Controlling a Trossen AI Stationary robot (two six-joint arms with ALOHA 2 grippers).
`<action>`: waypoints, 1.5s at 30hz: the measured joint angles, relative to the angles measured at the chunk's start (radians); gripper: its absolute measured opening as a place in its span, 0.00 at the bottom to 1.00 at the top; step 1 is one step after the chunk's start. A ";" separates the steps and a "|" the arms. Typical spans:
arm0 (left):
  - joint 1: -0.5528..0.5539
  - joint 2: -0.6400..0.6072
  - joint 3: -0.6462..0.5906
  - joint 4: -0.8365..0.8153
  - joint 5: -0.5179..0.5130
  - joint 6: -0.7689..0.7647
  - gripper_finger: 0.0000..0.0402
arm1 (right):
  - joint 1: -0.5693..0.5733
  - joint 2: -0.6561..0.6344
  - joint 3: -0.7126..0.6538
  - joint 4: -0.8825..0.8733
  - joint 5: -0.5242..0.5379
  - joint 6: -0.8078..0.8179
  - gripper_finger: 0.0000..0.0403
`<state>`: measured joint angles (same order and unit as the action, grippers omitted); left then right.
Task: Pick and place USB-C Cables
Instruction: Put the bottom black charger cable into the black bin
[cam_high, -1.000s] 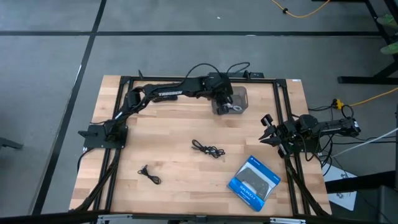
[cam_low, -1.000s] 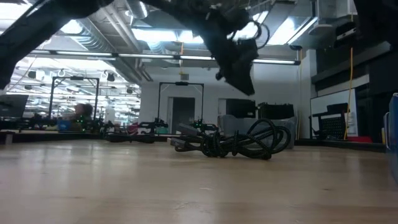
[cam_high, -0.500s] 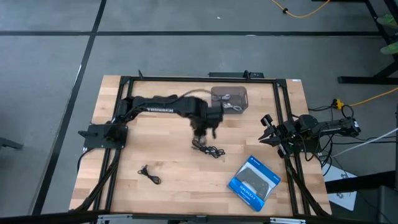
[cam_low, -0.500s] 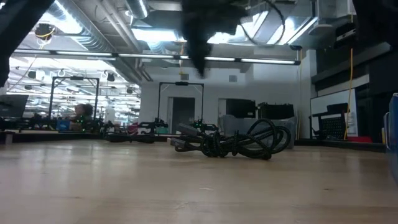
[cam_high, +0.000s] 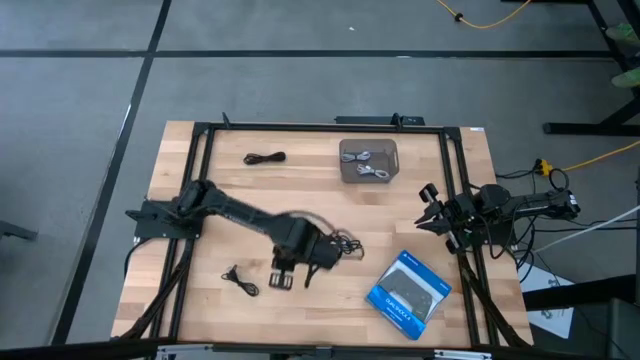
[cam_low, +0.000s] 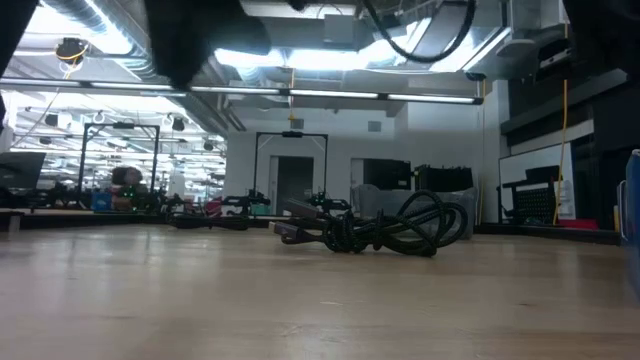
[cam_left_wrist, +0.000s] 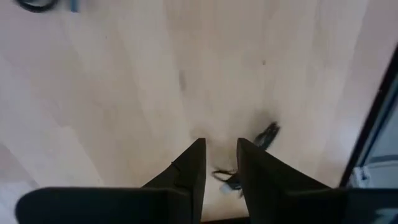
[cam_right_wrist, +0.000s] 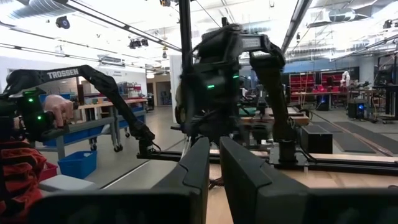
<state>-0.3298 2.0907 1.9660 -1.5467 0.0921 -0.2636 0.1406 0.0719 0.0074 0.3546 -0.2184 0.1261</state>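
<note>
The left arm reaches from its mount on the table's left edge across to the near middle of the wooden table (cam_high: 250, 200), with the left gripper (cam_high: 283, 280) low over the boards between two black cables. Its wrist view shows the two dark fingers (cam_left_wrist: 189, 171) nearly together with only a narrow slot between them and nothing held in it, so the pincer is all but clenched and empty. One black USB-C cable (cam_high: 242, 282) lies coiled just left of that gripper near the table's near-left part; in the wrist view a small black cable (cam_left_wrist: 264, 134) shows between the fingertips. A larger tangle of black cable (cam_high: 345, 243) sits just right of the arm's wrist, around the table's centre, and fills the middle of the low view (cam_low: 385, 232). A third black cable (cam_high: 265, 158) rests at the far side, left of centre. Right of it stands a small grey tray (cam_high: 346, 172) against the far edge, holding the two pale grey-white cables (cam_high: 368, 163). The blue box (cam_high: 410, 289) lies flat at the near right. The right gripper (cam_high: 428, 210) waits at the right edge of the table, its fingers close together with a thin gap, gripping nothing.
</note>
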 joint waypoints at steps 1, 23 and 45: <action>-0.014 0.000 -0.006 0.013 -0.001 -0.026 0.21 | 0.000 0.000 0.000 -0.001 0.000 0.000 0.11; -0.256 -0.475 -0.524 0.236 -0.007 -0.947 0.21 | 0.000 -0.001 0.000 -0.103 -0.013 0.098 0.11; -0.386 -0.444 -0.906 0.682 0.201 -1.458 0.20 | 0.000 -0.001 0.000 -0.106 -0.011 0.026 0.11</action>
<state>-0.7160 1.6463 1.0604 -0.8649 0.2933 -1.7218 0.1406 0.0711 0.0074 0.2490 -0.2295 0.1522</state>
